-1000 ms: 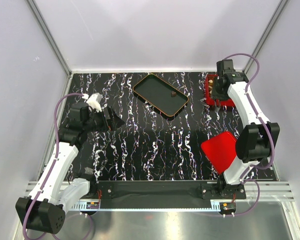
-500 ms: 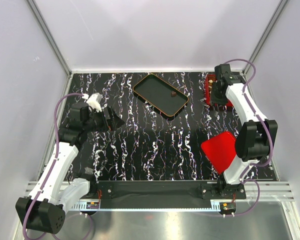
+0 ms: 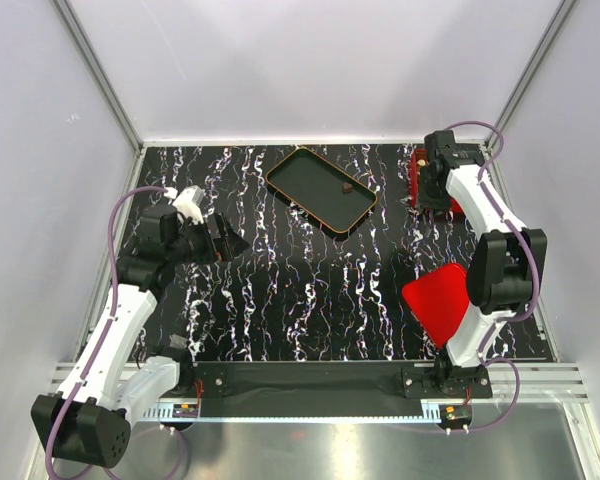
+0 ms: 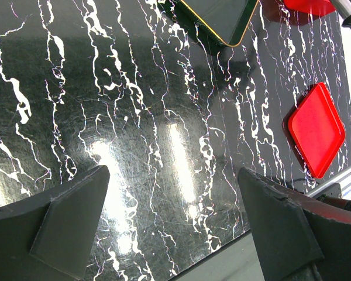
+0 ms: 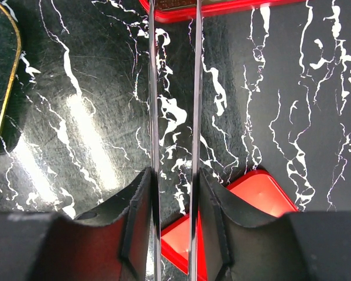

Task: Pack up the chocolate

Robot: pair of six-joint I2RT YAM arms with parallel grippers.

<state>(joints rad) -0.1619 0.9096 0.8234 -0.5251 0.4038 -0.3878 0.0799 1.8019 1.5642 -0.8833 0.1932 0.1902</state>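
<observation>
One dark brown chocolate lies in the black tray with an orange rim. The red box stands at the back right, mostly hidden by my right arm; its near wall shows in the right wrist view. My right gripper hangs just in front of the box, shut on metal tweezers. Their two blades stand apart with table, the red lid and the box's wall showing between them, and their tips are out of frame. My left gripper is open over bare table at the left.
The flat red lid lies on the marbled black table near the right arm's base. The tray's corner shows ahead of the left gripper. Grey walls close in the table on three sides.
The right arm has lowered its gripper a little, and its elbow has shifted left. The left arm has not moved.
</observation>
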